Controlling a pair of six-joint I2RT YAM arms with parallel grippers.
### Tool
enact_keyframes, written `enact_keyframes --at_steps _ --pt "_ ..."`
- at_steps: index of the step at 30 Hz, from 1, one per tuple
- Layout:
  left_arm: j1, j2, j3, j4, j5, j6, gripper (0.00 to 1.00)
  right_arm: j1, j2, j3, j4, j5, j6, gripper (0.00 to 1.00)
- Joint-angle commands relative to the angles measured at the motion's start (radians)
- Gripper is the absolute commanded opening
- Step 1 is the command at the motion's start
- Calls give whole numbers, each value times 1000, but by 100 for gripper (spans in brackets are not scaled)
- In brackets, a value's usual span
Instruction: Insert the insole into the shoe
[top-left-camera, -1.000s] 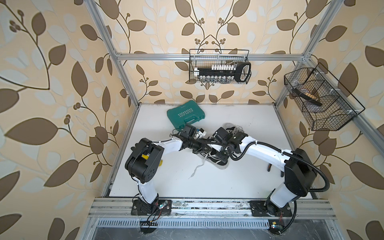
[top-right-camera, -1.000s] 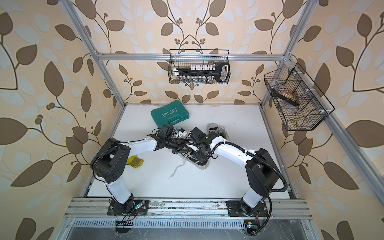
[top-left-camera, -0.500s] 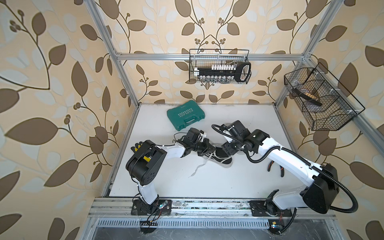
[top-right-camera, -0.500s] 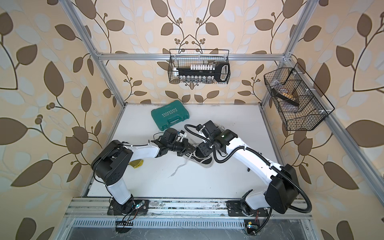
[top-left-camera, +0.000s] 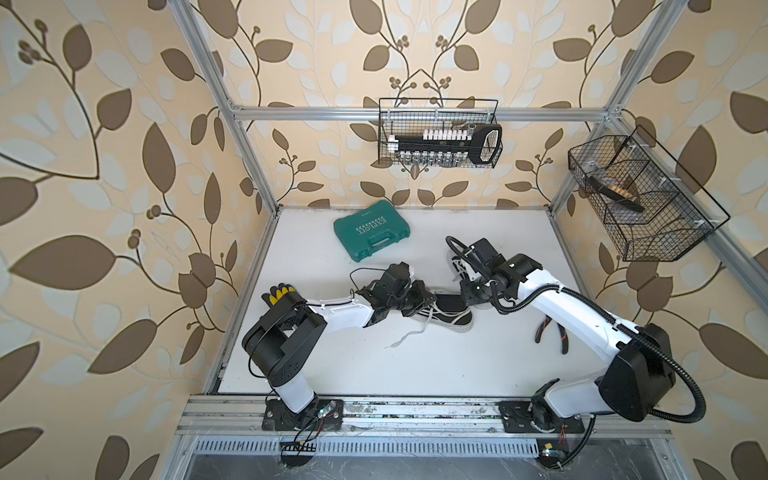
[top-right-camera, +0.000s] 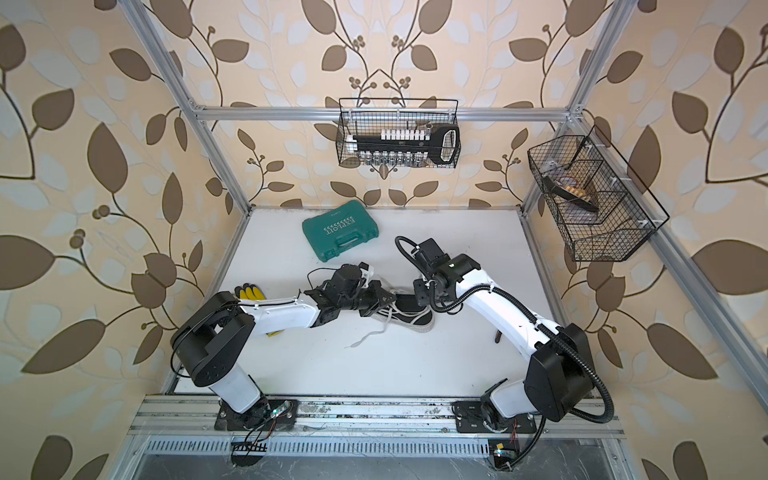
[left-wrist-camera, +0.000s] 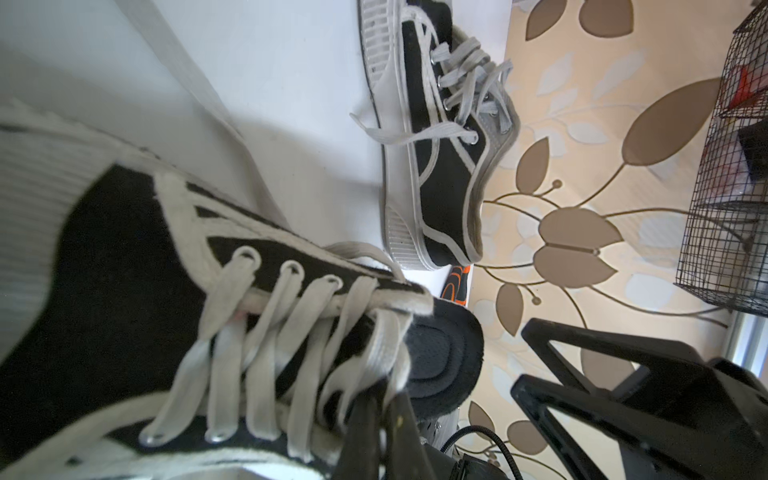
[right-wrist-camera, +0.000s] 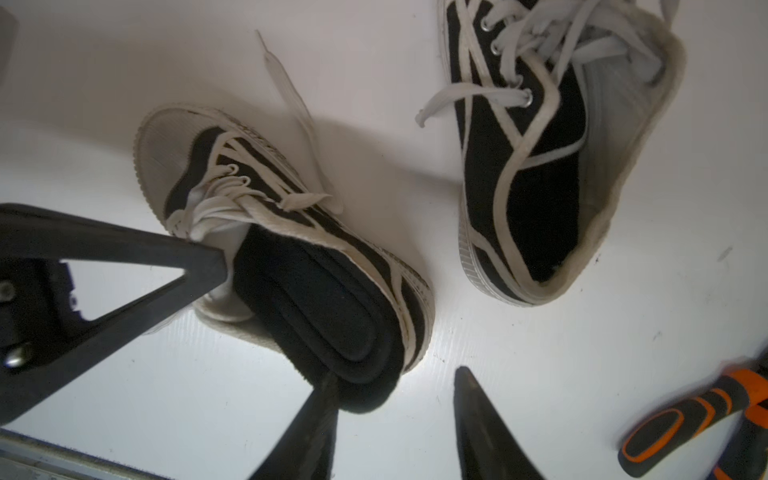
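Note:
The black shoe with white laces lies mid-table. My left gripper is shut on the shoe's upper edge beside the laces. The black insole lies in the opening of the shoe, and its heel end sticks out past the rim. My right gripper stands open at that heel end. One of its fingers is over the insole's edge, while the other stands apart over the bare table.
A second matching shoe lies just behind, partly under the right arm. Orange-black pliers lie to the right, a green tool case at the back, a yellow-black glove at the left. Wire baskets hang on the walls.
My right arm has drawn back to the right, from over the shoe to its heel end, and its jaws stand apart. The left gripper has kept its hold on the shoe.

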Motion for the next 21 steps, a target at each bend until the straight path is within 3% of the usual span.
enact_keyframes --at_steps 1,6,16,21 --pt "1 -40 -3 39 -15 7 0 -14 -5 -43 9 -57 47 43" --pt "1 -26 -5 52 -3 2 0 -18 3 -80 54 -96 66 42" --pt "1 -24 1 43 1 8 0 -18 16 -96 81 -131 73 30" --pt "1 -23 3 41 3 9 0 -18 31 -101 109 -179 83 11"
